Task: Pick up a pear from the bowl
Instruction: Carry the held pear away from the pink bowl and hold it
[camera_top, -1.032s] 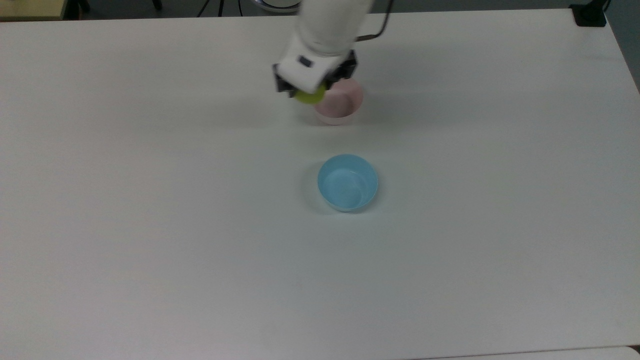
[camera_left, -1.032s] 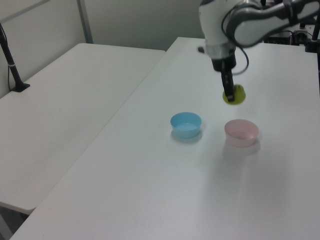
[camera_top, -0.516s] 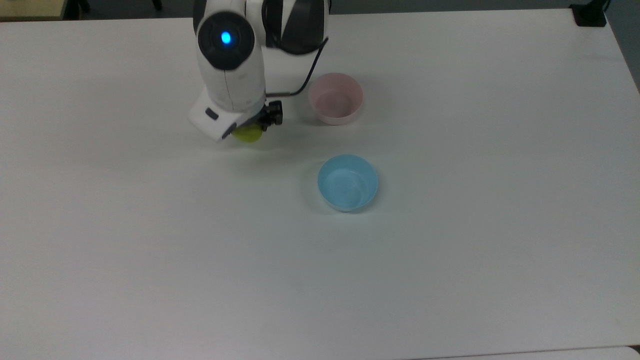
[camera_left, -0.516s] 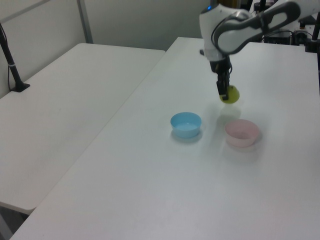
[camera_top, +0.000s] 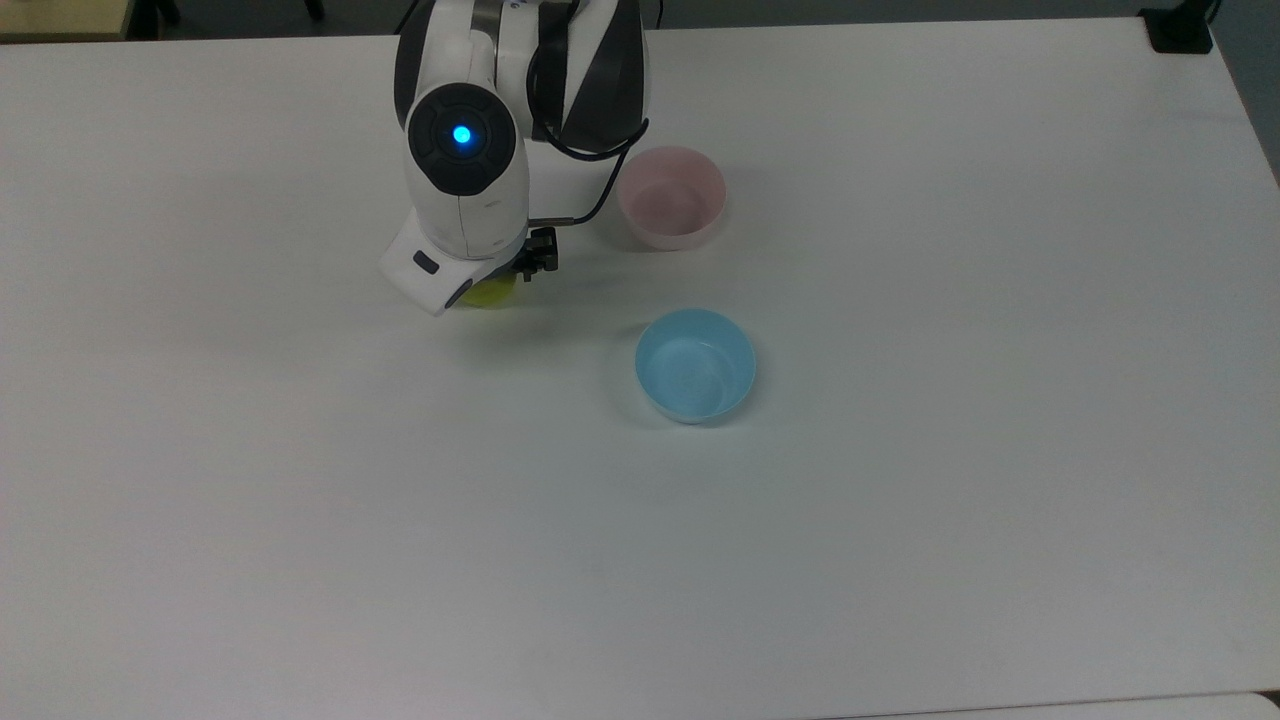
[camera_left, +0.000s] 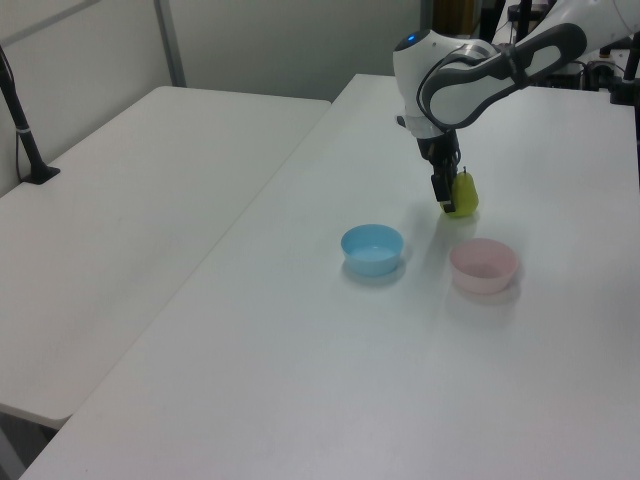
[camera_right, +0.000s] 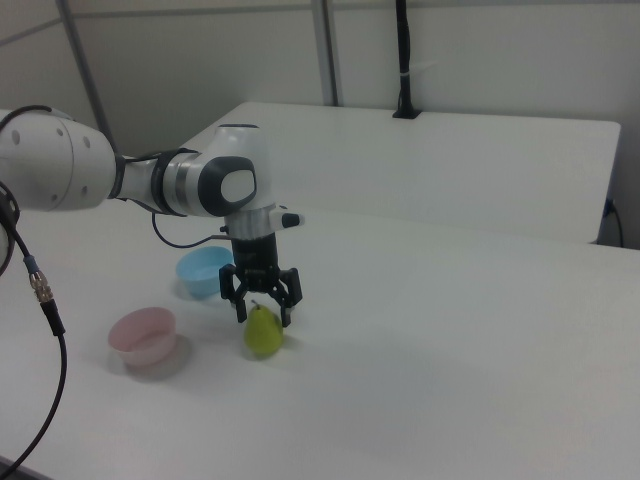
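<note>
The yellow-green pear (camera_right: 263, 333) stands upright on the white table, stem up, well outside the pale pink bowl (camera_right: 143, 335). My gripper (camera_right: 264, 315) hangs straight over it, open, with one finger on each side of the pear's narrow top. In the top view the arm's hand covers most of the pear (camera_top: 490, 294), which lies to the top view's left of the empty pink bowl (camera_top: 671, 200). In the left view the pear (camera_left: 462, 196) sits beside a dark finger, behind the pink bowl (camera_left: 483, 265).
An empty light blue bowl (camera_top: 695, 365) stands near the pink one, also seen as the blue bowl (camera_left: 372, 248) (camera_right: 203, 272). A black cable loops from the arm beside the pink bowl. A second white table adjoins this one.
The arm carried the pear away from above the pink bowl toward the top view's left, then lowered it to the table. The fingers now stand apart around it.
</note>
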